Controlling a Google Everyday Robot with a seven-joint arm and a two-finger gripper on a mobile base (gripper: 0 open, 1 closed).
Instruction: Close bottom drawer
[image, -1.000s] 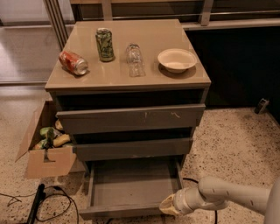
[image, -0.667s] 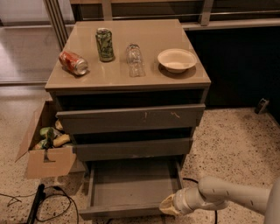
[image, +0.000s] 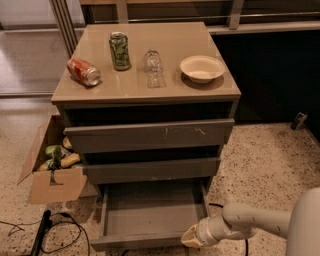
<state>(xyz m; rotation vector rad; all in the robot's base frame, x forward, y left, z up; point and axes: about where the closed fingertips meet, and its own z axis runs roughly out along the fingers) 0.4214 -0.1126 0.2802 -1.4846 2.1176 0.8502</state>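
**Bottom drawer stands open, claw at its front right corner**

The bottom drawer is pulled far out from the cabinet, its flat grey inside bare and fully on show. Its front panel runs along the lower edge of the view. None of the closing looks done: the whole travel back into the cabinet is left.

The claw sits low at the drawer's front right corner, just beside or touching the end of the front panel. I cannot tell which, but the claw is closed. The pale arm reaches in from the right. From there, a push toward the cabinet seems the likely next move, and pressing so near one corner could skew the drawer on its runners.

Above it, the middle drawer and the top drawer each jut out a little, the top one furthest. Neither blocks the bottom drawer's path.

On the cabinet's surface a red can lies on its side near the left edge. A green can stands upright behind it. A clear bottle lies near the middle, and a white bowl sits toward the right edge.

On the floor to the left, an open cardboard box holds some items and stands close to the drawer's left side. Black cables trail by the front left corner. Neither appears to lie in the drawer's way.
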